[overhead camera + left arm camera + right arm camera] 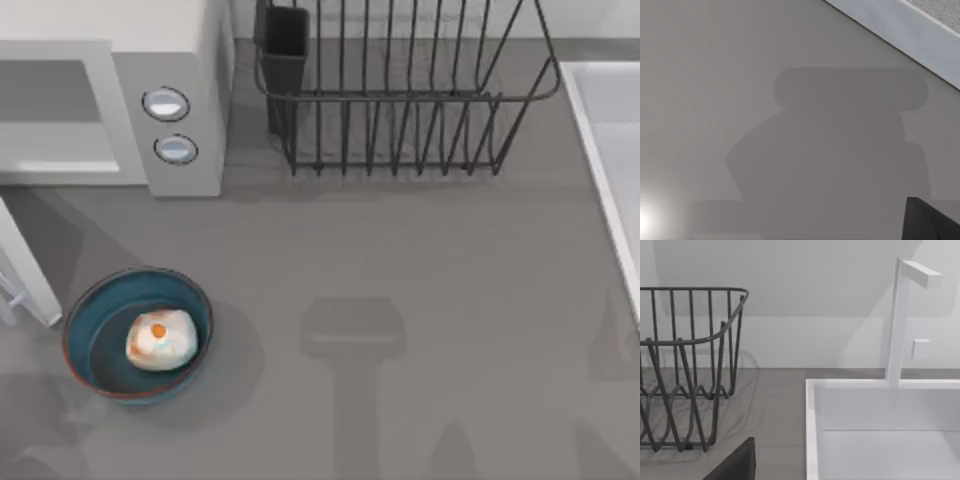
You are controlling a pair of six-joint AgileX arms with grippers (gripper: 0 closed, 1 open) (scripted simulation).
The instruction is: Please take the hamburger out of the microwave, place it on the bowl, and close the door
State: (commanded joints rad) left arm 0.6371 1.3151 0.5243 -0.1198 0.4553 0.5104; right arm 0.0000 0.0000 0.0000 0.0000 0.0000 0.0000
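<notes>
Cream hamburger (pixel 160 339) sits in bowl (pixel 95 300); door (pixel 25 270) open beside it. Risk: my swing clips the bowl. Gripper state: cannot tell.

The small rounded whitish-cream hamburger (pixel 160 340) with an orange-brown spot on top lies inside the round blue-teal bowl (pixel 95 305), which has a thin reddish-brown rim and stands on the grey surface at the front left. Behind it at the back left sits the boxy white-grey microwave (pixel 190 60) with two round silvery buttons. Its flat white door (pixel 25 265) stands swung open, just beside the bowl.
</notes>
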